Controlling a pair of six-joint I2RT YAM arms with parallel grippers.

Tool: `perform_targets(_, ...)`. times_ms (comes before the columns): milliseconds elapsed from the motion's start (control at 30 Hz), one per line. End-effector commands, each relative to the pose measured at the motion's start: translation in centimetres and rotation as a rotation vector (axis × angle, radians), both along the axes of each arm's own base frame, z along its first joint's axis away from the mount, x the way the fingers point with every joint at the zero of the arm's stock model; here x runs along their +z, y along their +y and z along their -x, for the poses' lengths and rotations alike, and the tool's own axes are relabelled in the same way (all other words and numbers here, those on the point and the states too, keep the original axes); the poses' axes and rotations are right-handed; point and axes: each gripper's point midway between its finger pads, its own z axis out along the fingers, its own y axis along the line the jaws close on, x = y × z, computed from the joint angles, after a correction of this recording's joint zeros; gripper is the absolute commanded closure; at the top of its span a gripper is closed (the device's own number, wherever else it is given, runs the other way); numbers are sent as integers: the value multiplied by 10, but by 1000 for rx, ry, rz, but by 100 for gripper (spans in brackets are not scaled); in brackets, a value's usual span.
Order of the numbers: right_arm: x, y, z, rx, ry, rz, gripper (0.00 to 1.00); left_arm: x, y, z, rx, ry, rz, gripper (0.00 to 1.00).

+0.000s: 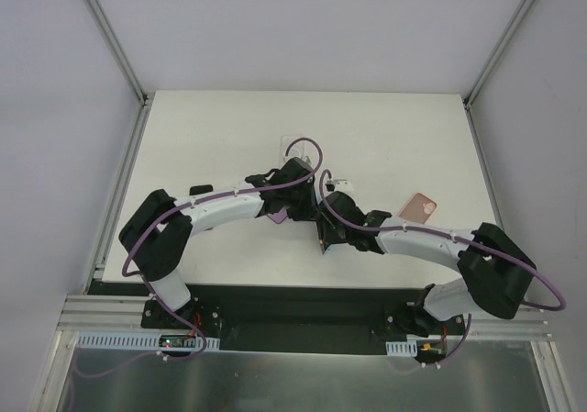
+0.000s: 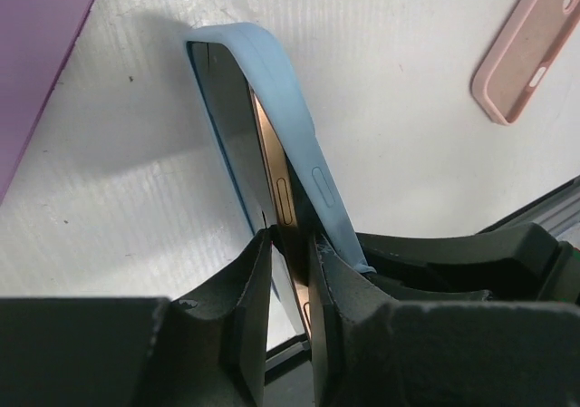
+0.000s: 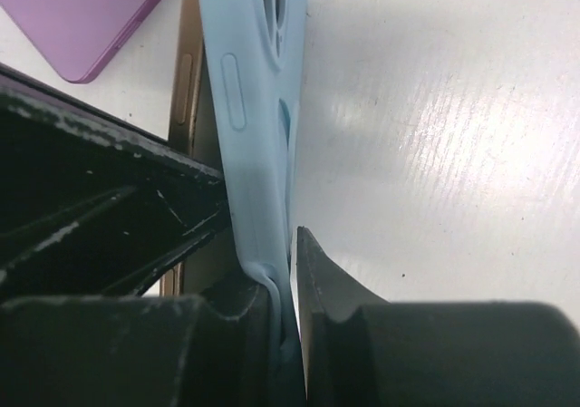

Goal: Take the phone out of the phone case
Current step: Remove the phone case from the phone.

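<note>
The phone [image 2: 237, 140], with a dark screen and gold edge, is held on edge above the white table. A light blue case [image 2: 292, 108] is partly peeled off it, still hooked over the far end. My left gripper [image 2: 290, 240] is shut on the phone's near end. In the right wrist view, my right gripper [image 3: 279, 271] is shut on the blue case's [image 3: 254, 81] wall, with the phone's gold edge [image 3: 187, 85] beside it. In the top view both grippers meet at the table's middle, left [image 1: 305, 199] and right [image 1: 328, 226].
A pink case [image 1: 420, 207] lies on the table to the right and also shows in the left wrist view [image 2: 530, 49]. A purple case [image 3: 86, 17] lies flat close by, partly under the left arm [image 1: 275, 217]. A white object [image 1: 295, 142] lies behind the grippers.
</note>
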Motion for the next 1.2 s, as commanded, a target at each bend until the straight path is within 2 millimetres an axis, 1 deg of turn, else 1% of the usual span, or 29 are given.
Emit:
perform_targets(0, 3, -22, -9, -122, -27, 144, 99, -77, 157, 41, -11, 172, -645, 100)
perform_targets(33, -6, -21, -8, -121, -10, 152, 98, -79, 158, 43, -14, 180, -643, 100)
perform_targets(133, -25, -17, -4, -138, 18, 127, 98, -82, 164, 55, -21, 204, -645, 100)
perform_targets(167, -30, -16, -2, -137, 26, 121, 99, -83, 166, 57, -29, 208, -646, 100)
perform_targets(200, -31, -11, -5, -134, 18, 94, 99, -86, 169, 63, -38, 221, -645, 100)
perform_targets(233, -39, -15, 0, -128, 30, 103, 99, -85, 169, 65, -45, 218, -637, 100)
perform_targets(300, -43, -11, -1, -116, 26, 79, 99, -86, 173, 70, -62, 226, -640, 100)
perform_targets(333, -49, -14, 2, -112, 34, 84, 99, -86, 173, 72, -67, 228, -633, 100)
perform_targets(433, -55, -10, 1, -114, 41, 38, 99, -86, 178, 77, -80, 237, -637, 100)
perform_targets(467, -60, -13, 5, -114, 55, 31, 99, -87, 179, 78, -84, 241, -635, 100)
perform_targets(533, -61, -8, 2, -114, 46, -10, 99, -88, 183, 81, -84, 250, -642, 100)
perform_targets(567, -66, -10, 7, -106, 57, -18, 98, -89, 185, 82, -85, 250, -647, 100)
perform_targets(600, -64, -6, 3, -106, 44, -47, 98, -90, 186, 83, -85, 256, -650, 100)
perform_targets(733, -72, 0, 6, -79, 43, -109, 99, -91, 186, 86, -88, 264, -647, 100)
perform_targets(867, -75, 7, 8, -64, 60, -147, 99, -90, 187, 86, -86, 260, -647, 100)
perform_targets(933, -71, 10, 6, -72, 63, -161, 99, -90, 187, 87, -87, 261, -646, 100)
perform_targets(967, -71, 9, 5, -88, 75, -156, 99, -90, 187, 87, -87, 261, -644, 100)
perform_targets(1000, -76, 1, 9, -122, 117, -126, 98, -90, 186, 88, -91, 266, -639, 100)
perform_targets(1033, -66, 6, 2, -138, 113, -129, 99, -90, 186, 88, -91, 267, -638, 100)
perform_targets(1067, -64, -1, -3, -170, 101, -86, 99, -90, 185, 88, -94, 268, -635, 100)
perform_targets(1100, -68, -21, 9, -204, 156, 33, 99, -90, 185, 89, -95, 271, -634, 100)
perform_targets(1133, -52, -15, -1, -219, 126, 62, 99, -89, 183, 89, -100, 273, -626, 100)
perform_targets(1167, -42, -25, -10, -257, 67, 146, 98, -89, 181, 88, -104, 274, -617, 100)
